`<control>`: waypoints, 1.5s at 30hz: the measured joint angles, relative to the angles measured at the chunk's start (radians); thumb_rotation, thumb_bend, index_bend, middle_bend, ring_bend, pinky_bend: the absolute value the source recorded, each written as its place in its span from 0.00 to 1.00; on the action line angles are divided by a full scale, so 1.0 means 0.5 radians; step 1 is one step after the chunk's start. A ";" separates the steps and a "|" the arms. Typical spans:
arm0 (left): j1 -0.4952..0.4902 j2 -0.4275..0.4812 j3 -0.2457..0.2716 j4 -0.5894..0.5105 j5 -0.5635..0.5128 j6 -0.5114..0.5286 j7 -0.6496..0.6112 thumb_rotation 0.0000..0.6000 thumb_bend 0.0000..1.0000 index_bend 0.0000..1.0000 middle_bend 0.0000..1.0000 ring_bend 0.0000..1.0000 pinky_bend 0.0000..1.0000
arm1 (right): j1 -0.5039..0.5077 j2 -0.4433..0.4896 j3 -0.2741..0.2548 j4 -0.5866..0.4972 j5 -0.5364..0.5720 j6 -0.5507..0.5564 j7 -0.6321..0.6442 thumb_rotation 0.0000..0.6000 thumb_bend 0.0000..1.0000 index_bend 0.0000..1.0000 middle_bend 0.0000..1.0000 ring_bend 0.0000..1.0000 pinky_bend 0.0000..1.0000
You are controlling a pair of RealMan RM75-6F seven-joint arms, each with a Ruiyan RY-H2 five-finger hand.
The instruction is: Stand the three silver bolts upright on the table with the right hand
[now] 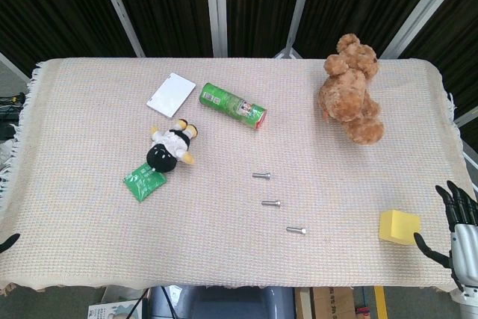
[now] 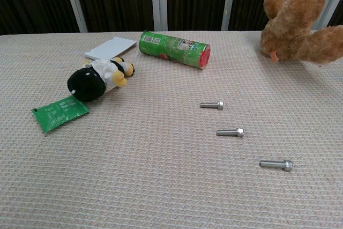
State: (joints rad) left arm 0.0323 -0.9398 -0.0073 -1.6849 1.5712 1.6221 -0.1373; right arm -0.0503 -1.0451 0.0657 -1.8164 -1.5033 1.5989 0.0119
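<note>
Three silver bolts lie flat on the desk point(image 1: 224, 259) in a diagonal row, right of centre and toward the near side; the far bolt point(image 1: 261, 175) sits furthest left, the middle bolt point(image 1: 271, 203) is a little nearer and to the right, and the near bolt point(image 1: 296, 230) lies nearest and furthest right; in the chest view each one, far point(image 2: 211, 105), middle point(image 2: 230, 132) and near point(image 2: 276, 164), rests on its side with its head pointing right; none stands upright, and they are apart from one another.

The right hand point(image 1: 457, 223) shows at the near right edge of the head view, above the desk's right edge, its dark fingers spread apart and holding nothing; it is well apart from the bolts. Just left of it a yellow block point(image 1: 399, 227) rests on the desk near the right edge. Of the left hand point(image 1: 7, 243) only a dark tip shows at the near left edge; I cannot tell how its fingers lie.

Further out, a green can point(image 1: 233, 105) lies on its side left of centre toward the far side, with a white card point(image 1: 172, 95) just to its left; nearer than these, a black-and-white plush toy point(image 1: 171, 147) lies on the cloth, and a green packet point(image 1: 144, 180) sits at its near-left side, touching it. A brown teddy bear point(image 1: 351, 87) sits at the far right; a pale woven cloth covers the whole desk.
</note>
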 measured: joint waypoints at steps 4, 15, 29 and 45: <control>0.009 0.005 0.000 -0.009 0.000 0.017 -0.001 1.00 0.09 0.11 0.06 0.03 0.10 | 0.004 -0.008 -0.002 0.001 0.007 -0.012 -0.029 1.00 0.25 0.11 0.00 0.00 0.11; 0.017 -0.016 0.003 -0.023 0.025 0.037 0.072 1.00 0.09 0.11 0.06 0.03 0.10 | 0.006 -0.018 -0.027 -0.018 -0.042 -0.018 -0.044 1.00 0.25 0.11 0.00 0.00 0.11; 0.026 -0.008 0.005 -0.038 0.022 0.041 0.068 1.00 0.09 0.11 0.06 0.03 0.10 | 0.007 -0.057 -0.036 -0.060 -0.027 -0.045 0.047 1.00 0.25 0.15 0.00 0.00 0.11; 0.021 0.008 -0.015 -0.054 -0.079 -0.015 0.065 1.00 0.09 0.11 0.06 0.03 0.10 | 0.558 -0.400 0.250 -0.424 0.715 -0.568 -0.692 1.00 0.25 0.24 0.00 0.03 0.11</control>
State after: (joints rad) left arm 0.0428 -0.9359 -0.0147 -1.7117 1.5316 1.6147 -0.1046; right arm 0.2287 -1.2453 0.1908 -2.0284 -1.1459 1.3150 -0.3342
